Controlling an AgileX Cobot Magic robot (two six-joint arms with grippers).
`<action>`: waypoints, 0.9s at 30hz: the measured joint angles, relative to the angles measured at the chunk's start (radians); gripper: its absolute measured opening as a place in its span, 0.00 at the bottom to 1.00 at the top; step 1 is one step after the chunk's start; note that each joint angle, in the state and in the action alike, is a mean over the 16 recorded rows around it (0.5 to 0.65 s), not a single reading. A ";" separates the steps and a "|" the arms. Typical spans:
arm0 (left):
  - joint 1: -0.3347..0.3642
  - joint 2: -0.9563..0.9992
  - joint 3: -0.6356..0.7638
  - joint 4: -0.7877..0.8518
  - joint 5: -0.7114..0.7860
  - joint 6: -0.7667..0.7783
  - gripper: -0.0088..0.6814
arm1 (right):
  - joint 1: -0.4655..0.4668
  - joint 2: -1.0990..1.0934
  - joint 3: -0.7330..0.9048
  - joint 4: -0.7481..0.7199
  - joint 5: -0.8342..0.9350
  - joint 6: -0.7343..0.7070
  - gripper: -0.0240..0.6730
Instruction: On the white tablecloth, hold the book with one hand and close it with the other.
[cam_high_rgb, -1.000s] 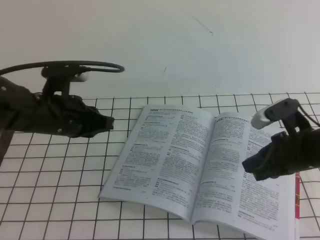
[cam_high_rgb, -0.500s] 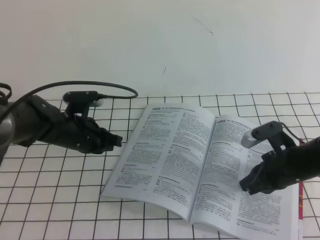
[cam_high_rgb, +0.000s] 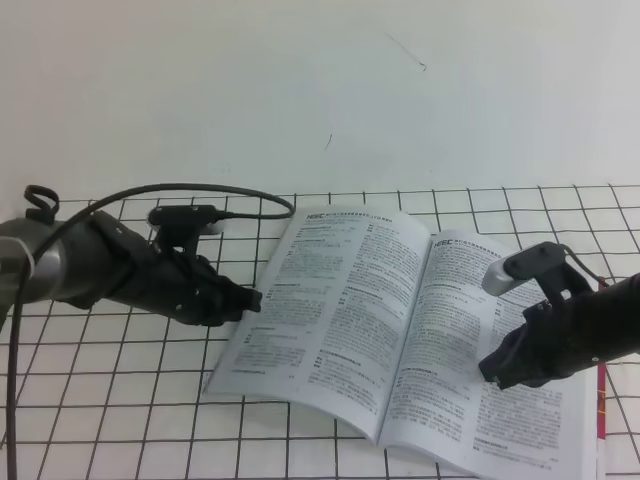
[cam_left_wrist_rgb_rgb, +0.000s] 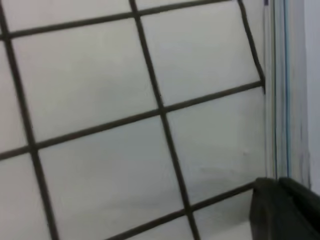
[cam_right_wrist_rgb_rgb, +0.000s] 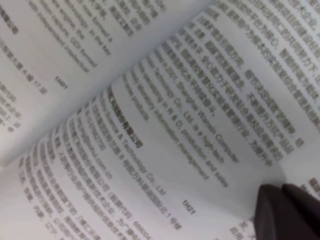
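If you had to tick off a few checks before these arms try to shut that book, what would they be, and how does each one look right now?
1. The book lies open and flat on the white tablecloth: ok.
2. The right gripper is down on the right-hand page to hold it: looks ok, actual contact cannot tell.
3. The left gripper is at the left page's outer edge: ok.
4. The left gripper has a finger under that edge to lift it: cannot tell.
5. The left arm's cable stays off the pages: ok.

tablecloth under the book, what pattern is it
White tablecloth with a thin black grid of squares, clearest in the exterior high view.
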 joint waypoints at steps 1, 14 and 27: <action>-0.008 0.002 -0.001 -0.005 0.005 0.001 0.01 | 0.000 0.000 0.000 0.000 0.000 0.000 0.03; -0.125 -0.026 -0.051 -0.305 0.252 0.158 0.01 | 0.000 -0.001 -0.001 -0.004 0.001 0.003 0.03; -0.156 -0.194 -0.080 -0.575 0.430 0.402 0.01 | -0.002 -0.193 -0.001 -0.406 0.033 0.250 0.03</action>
